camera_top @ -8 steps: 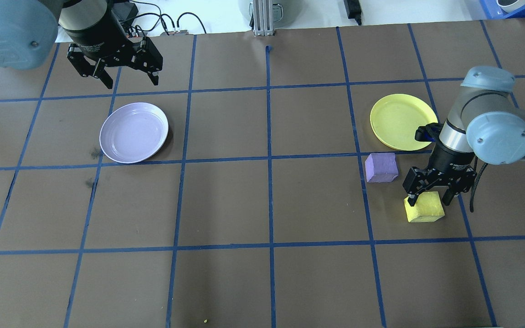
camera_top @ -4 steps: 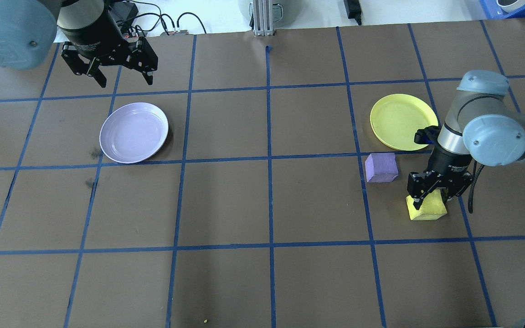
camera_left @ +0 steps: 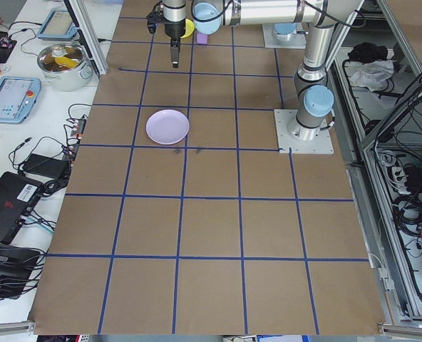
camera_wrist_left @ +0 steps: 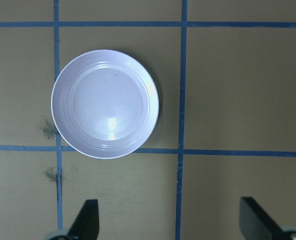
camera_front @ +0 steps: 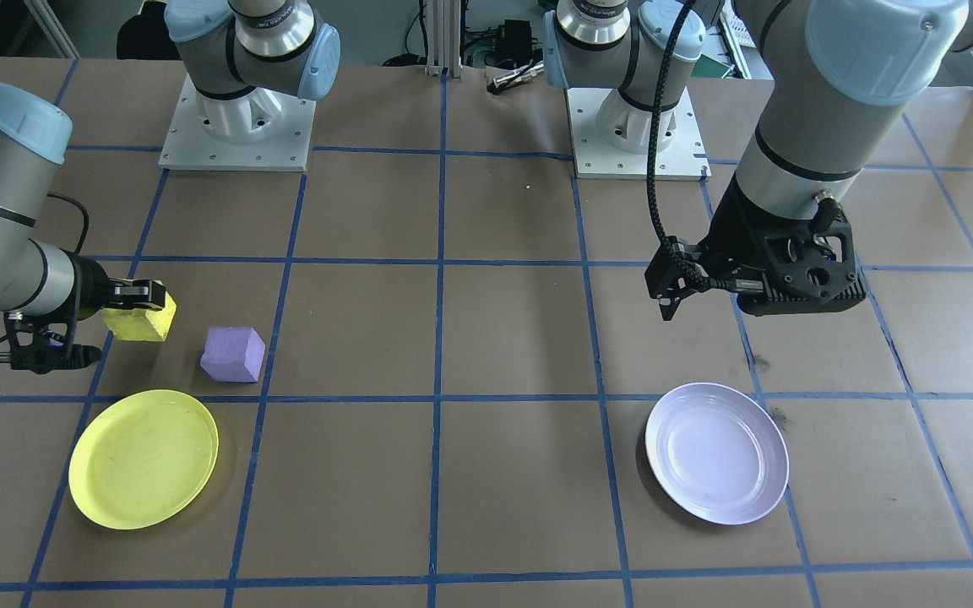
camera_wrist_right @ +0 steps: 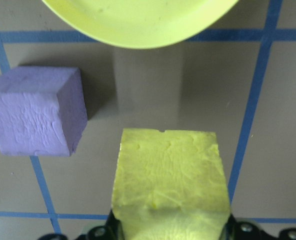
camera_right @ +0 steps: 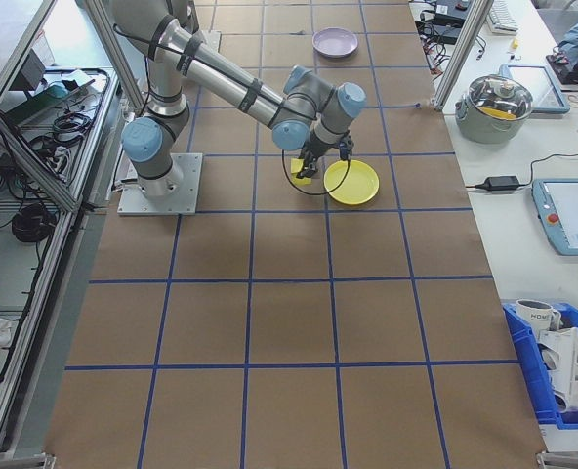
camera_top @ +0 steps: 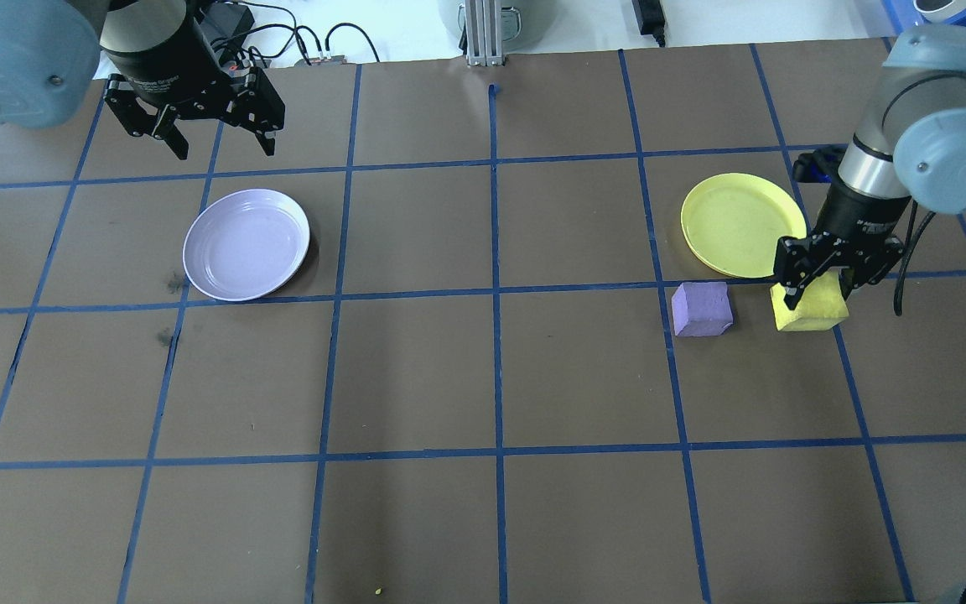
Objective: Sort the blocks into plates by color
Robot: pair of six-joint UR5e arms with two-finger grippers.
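Now yellow block [camera_top: 810, 307] clamped in right gripper [camera_top: 818, 281], lifted off table [camera_top: 483, 377]. Yellow plate [camera_top: 739, 222] just ahead of it, purple block [camera_top: 701, 309] beside it. Left gripper [camera_top: 208, 134] spread wide, holding nothing, lavender plate [camera_top: 246, 243] near below.

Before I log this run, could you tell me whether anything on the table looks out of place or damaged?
Nothing stands out. The right gripper holds the yellow block just short of the yellow plate; the purple block sits upright on the table; the purple plate is empty and intact. Only faint dark smudges mark the paper.
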